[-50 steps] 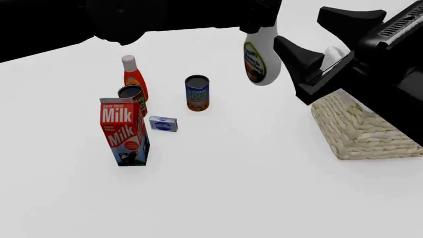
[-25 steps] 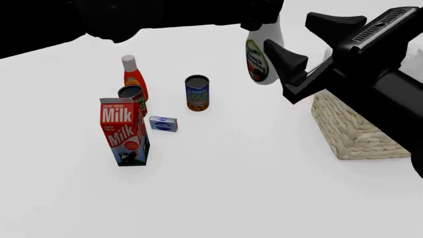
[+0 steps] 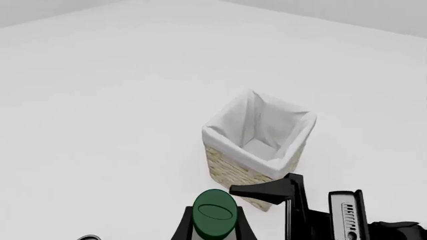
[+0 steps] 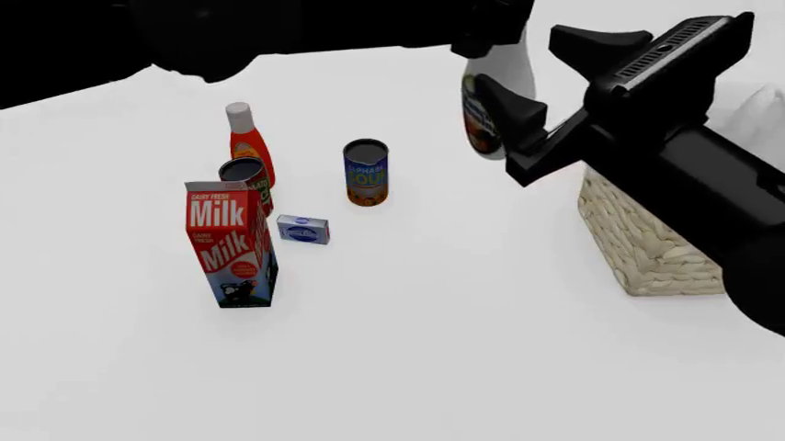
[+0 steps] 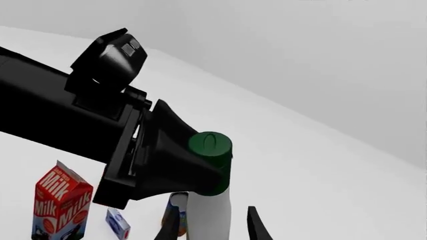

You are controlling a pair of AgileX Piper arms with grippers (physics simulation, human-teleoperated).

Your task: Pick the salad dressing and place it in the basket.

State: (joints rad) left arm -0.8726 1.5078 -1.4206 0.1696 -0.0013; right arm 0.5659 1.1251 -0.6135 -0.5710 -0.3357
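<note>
My left gripper (image 4: 491, 37) is shut on the dark green cap of the salad dressing (image 4: 488, 110) and holds the white bottle hanging in the air, left of the basket (image 4: 644, 243). My right gripper (image 4: 521, 60) is open, with one finger on each side of the bottle; the right wrist view shows its fingertips (image 5: 257, 225) flanking the white body (image 5: 208, 215) just below the cap (image 5: 210, 146). In the left wrist view the cap (image 3: 215, 217) sits between the left fingers, and the cloth-lined basket (image 3: 257, 150) stands beyond it, open and empty.
On the table's left stand a milk carton (image 4: 233, 243), an orange-red bottle with a white cap (image 4: 249, 142), a dark can (image 4: 245, 175), a blue can (image 4: 366, 172) and a small blue box (image 4: 301, 229). My right arm (image 4: 699, 193) covers part of the basket.
My right gripper has moved left and up, closing in around the held bottle. The bottle has shifted slightly up and right with the left gripper.
</note>
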